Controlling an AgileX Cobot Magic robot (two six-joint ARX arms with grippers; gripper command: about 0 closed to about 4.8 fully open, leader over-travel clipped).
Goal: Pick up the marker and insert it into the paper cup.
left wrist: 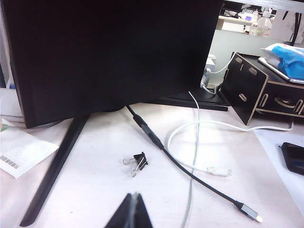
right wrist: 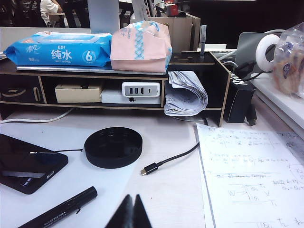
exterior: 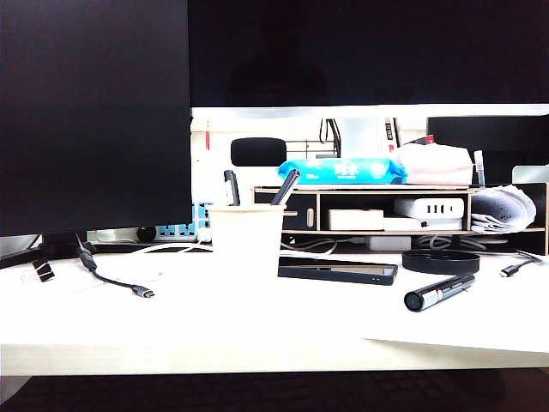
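The marker (exterior: 439,293) lies flat on the desk (exterior: 257,330), on the right side. It is well apart from the cup (exterior: 247,242), which stands upright near the middle with two dark pens already poking out of it. A phone (exterior: 337,272) lies between the cup and the marker.

The marker's long side runs slanted: its shiny round end points toward the front of the desk, and the other end points back and to the right.

The right pincer (right wrist: 132,212) is clenched tight with nothing in it. In its own view the marker (right wrist: 59,209) lies just beside it, so the right arm looks like the nearer one.

The left pincer (left wrist: 131,210) is also clenched and holds nothing. It sits over the left part of the desk near a clip (left wrist: 136,163) and a black cable (left wrist: 190,173), far from the marker.
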